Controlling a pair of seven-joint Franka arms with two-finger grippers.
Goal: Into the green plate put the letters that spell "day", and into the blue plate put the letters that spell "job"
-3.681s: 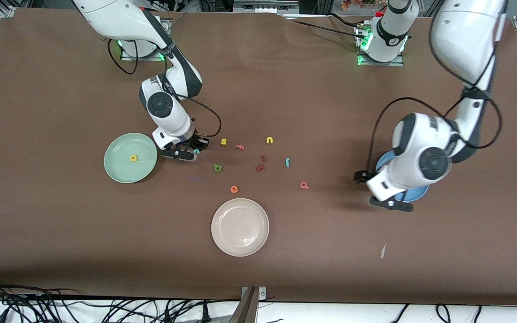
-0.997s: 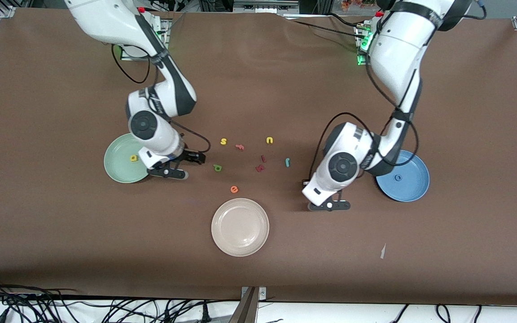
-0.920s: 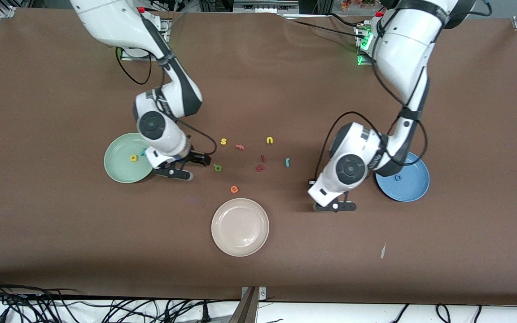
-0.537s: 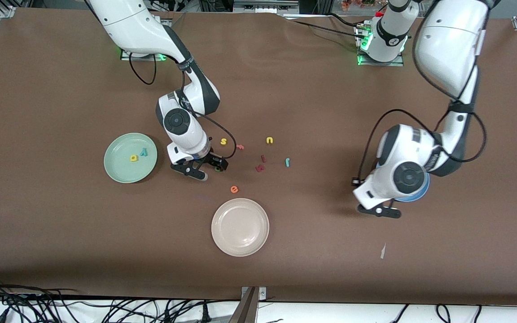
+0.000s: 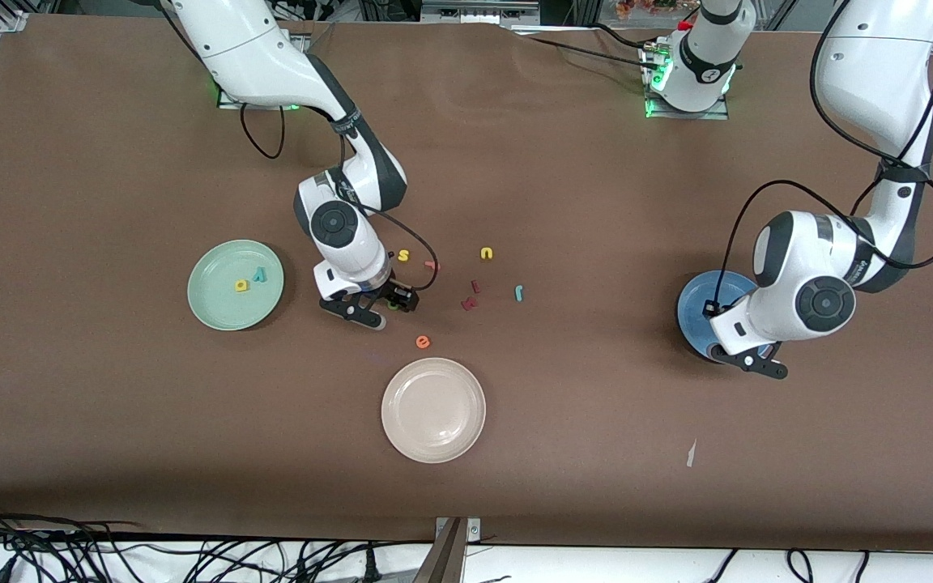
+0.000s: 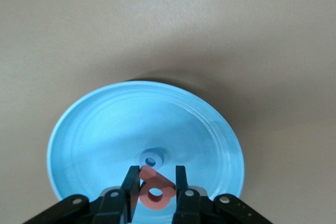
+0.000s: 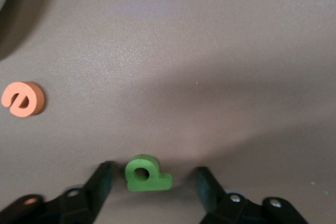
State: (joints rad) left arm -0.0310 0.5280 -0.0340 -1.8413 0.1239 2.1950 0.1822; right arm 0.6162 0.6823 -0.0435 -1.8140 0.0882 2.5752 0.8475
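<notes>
Our right gripper [image 7: 152, 182] sits w/ fingers apart round green "a" [image 7: 146, 174]. Left gripper [image 6: 155, 182] over blue plate [image 6: 94, 129], fingers pinching red "b" [image 6: 154, 190].

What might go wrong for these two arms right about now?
The right tool straddles the small dark green foam "a" with its jaws open and wide of it; closing unevenly might nudge the letter aside. The left tool holds the salmon-red foam "b" over the round blue plate, beside the blue ring "o"; dropped, it might bounce toward the rim.
</notes>
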